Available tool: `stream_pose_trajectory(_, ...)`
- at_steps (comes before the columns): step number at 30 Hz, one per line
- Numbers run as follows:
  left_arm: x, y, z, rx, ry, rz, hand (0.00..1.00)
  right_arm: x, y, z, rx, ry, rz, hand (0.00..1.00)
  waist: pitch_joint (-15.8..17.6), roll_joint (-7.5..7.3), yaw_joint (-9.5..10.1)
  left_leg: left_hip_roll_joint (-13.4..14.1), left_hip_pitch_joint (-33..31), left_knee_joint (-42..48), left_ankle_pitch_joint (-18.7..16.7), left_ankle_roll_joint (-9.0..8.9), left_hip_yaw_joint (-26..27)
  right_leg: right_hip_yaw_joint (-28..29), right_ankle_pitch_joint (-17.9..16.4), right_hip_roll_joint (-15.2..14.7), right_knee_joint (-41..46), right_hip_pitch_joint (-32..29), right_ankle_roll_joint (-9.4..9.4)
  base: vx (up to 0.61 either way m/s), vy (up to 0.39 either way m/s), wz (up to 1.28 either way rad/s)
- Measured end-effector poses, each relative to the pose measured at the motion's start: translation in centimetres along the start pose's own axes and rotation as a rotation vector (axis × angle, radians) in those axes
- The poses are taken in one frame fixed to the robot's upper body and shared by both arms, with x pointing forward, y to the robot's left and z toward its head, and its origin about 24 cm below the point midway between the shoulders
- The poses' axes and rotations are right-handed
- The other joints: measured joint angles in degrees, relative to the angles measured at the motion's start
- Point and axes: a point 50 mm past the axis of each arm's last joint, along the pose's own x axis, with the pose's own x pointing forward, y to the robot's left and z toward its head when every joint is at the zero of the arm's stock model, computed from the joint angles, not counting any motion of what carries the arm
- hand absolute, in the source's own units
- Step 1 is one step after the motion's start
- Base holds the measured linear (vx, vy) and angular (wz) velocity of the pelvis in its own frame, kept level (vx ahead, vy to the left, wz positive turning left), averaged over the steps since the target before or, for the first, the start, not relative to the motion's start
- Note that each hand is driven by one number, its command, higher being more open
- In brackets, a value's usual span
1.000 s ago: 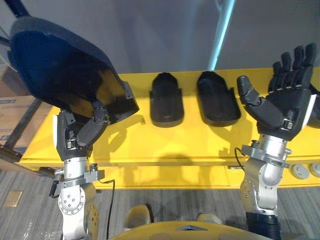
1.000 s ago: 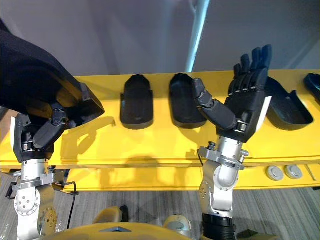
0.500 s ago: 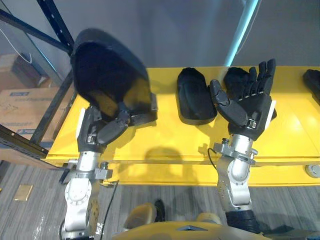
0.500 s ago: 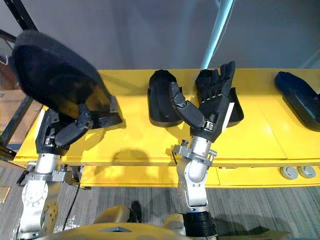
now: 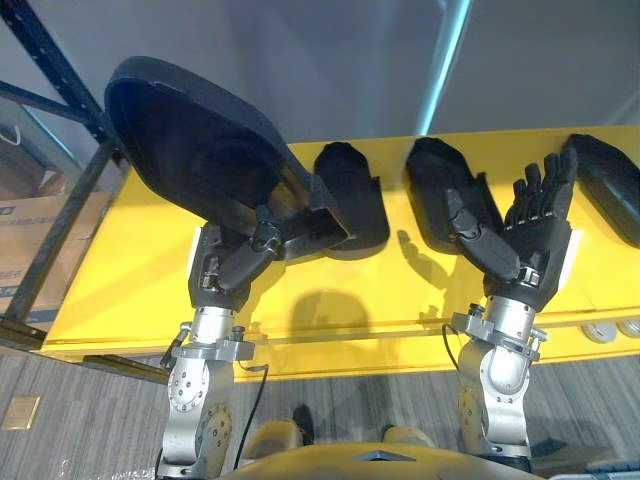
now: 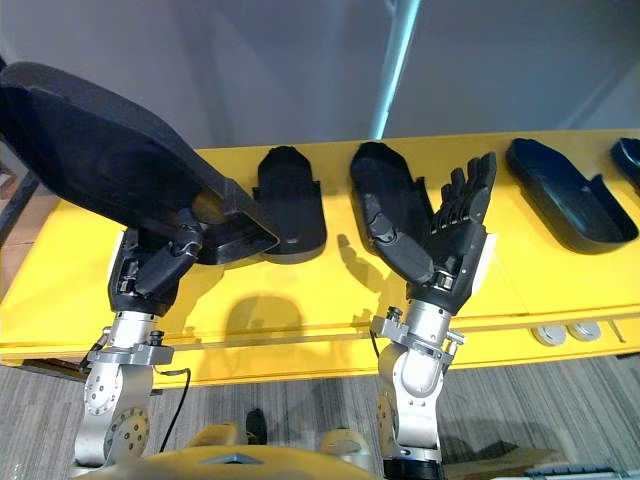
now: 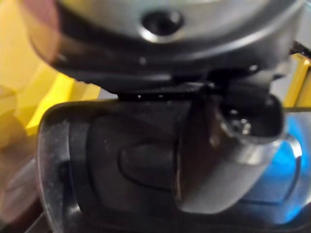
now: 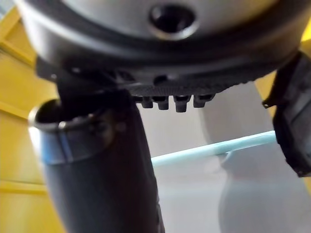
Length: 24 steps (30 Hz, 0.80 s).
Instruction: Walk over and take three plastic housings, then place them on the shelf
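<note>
At 9 o'clock my left hand is clenched round a large black housing, raised above the yellow shelf. At 3 o'clock my right hand is released, fingers straight. Farther back on the shelf lie the centre housing at 12 o'clock and the next housing at 1 o'clock.

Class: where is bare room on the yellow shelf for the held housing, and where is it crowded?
Bare: the shelf left of the leftmost lying housing, and its front strip. Crowded: between that housing and its neighbour.
</note>
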Motion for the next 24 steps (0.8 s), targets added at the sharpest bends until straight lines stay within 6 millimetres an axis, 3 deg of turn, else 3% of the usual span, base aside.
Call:
stream_pose_trajectory(2,0.0,-0.5,-0.4,-0.016,0.017,-0.028,0.00,0.0,-0.2,0.1,-0.007,-0.003,-0.009,1.00,0.00,0.07,-1.00,1.07,-0.01,-0.04,0.60,-0.92,-0.68,-0.62,-0.30,0.98,0.81,-0.06,-0.52,-0.08,-0.108,0.09)
stream_pose_trajectory(8,-0.2,-0.4,-0.4,-0.017,0.020,-0.006,0.00,-0.1,0.1,-0.1,0.015,0.009,0.022,1.00,0.23,0.46,-0.93,3.28,-0.90,3.71,0.22,-1.93,-0.57,0.56,-2.67,2.76,5.40,-2.13,-2.09,-0.05,-0.084,-0.09)
stream_pose_trajectory(11,-1.5,0.9,-0.6,-0.010,0.043,0.095,0.00,-0.4,1.2,-0.3,0.066,0.031,0.098,1.00,1.14,-0.69,-0.86,3.50,-3.39,11.77,1.01,-2.33,-0.33,2.40,-4.08,1.81,7.56,-1.87,-2.90,-0.03,-0.021,-0.29)
stream_pose_trajectory(12,-1.9,1.0,-0.8,-0.019,0.058,0.116,0.00,-0.5,1.2,-0.3,0.069,0.034,0.108,1.00,1.93,-2.04,-0.72,4.28,-5.79,17.05,0.70,-0.50,-0.60,2.18,-4.02,0.19,7.97,-1.59,-2.80,-0.01,0.017,-0.15)
stream_pose_trajectory(14,-2.2,1.1,-1.5,-0.023,0.093,0.121,0.00,-0.6,1.0,-0.3,0.079,0.041,0.099,1.00,1.74,-1.72,-0.23,9.75,-7.43,21.12,0.16,0.06,-1.33,2.31,-4.30,-0.72,8.49,-1.11,-2.71,-0.01,0.047,-0.10)
stream_pose_trajectory(15,-2.4,1.2,-1.9,-0.026,0.109,0.128,0.00,-0.6,1.0,-0.3,0.093,0.044,0.092,1.00,1.71,-1.80,-0.23,11.14,-7.17,20.24,0.27,0.23,-2.26,2.52,-4.63,-1.84,8.78,-1.13,-2.19,0.01,0.182,-0.06)
stream_pose_trajectory(17,-2.7,1.5,-2.6,-0.024,0.143,0.145,0.00,-0.6,0.7,-0.3,0.120,0.045,0.072,1.00,1.34,-1.99,-0.43,11.43,-5.31,15.57,3.57,3.25,-4.39,3.84,-6.35,-6.15,10.65,-2.44,0.83,0.03,0.268,-0.04)
stream_pose_trajectory(18,-2.8,1.5,-2.8,-0.027,0.148,0.151,0.00,-0.6,0.6,-0.3,0.126,0.047,0.067,1.00,1.04,-1.34,-0.48,11.46,-4.47,14.23,5.93,3.68,-4.47,4.16,-6.82,-6.79,11.19,-2.93,1.79,0.06,0.330,0.02)
stream_pose_trajectory(19,-3.2,1.4,-3.0,-0.045,0.156,0.174,0.00,-0.8,0.4,-0.4,0.121,0.059,0.067,1.00,-0.27,0.79,-0.86,10.91,-3.52,12.18,8.37,1.85,-4.41,4.90,-7.29,-7.28,11.43,-3.71,3.83,0.09,0.442,0.16)
stream_pose_trajectory(20,-3.2,1.5,-3.0,-0.053,0.151,0.189,0.00,-1.1,0.5,-0.7,0.130,0.079,0.055,1.00,-0.19,0.37,-0.92,9.79,-2.57,9.64,6.23,-1.16,-3.96,4.98,-7.15,-8.95,10.44,-3.71,4.09,0.08,0.374,0.22)
stream_pose_trajectory(21,-3.3,1.6,-3.0,-0.052,0.148,0.195,0.00,-1.2,0.7,-0.8,0.139,0.087,0.052,1.00,-0.16,0.10,-0.82,9.35,-2.44,8.70,5.50,-2.25,-3.71,5.00,-6.67,-9.45,9.75,-3.73,4.78,0.06,0.364,0.24)
stream_pose_trajectory(22,-3.4,1.9,-2.9,-0.047,0.147,0.207,0.00,-1.3,1.1,-0.9,0.157,0.089,0.050,1.00,-0.19,-0.01,-0.62,8.77,-2.18,7.49,3.68,-4.90,-3.42,4.81,-5.17,-9.79,8.28,-3.49,6.72,0.02,0.254,0.11)
stream_pose_trajectory(24,-3.7,2.4,-2.7,-0.038,0.150,0.224,0.00,-1.3,1.9,-0.9,0.187,0.089,0.058,1.00,-0.20,-0.03,0.05,8.76,-0.45,5.77,0.43,-8.37,-2.96,4.59,-3.65,-9.91,6.27,-1.59,8.05,0.02,0.255,0.03)
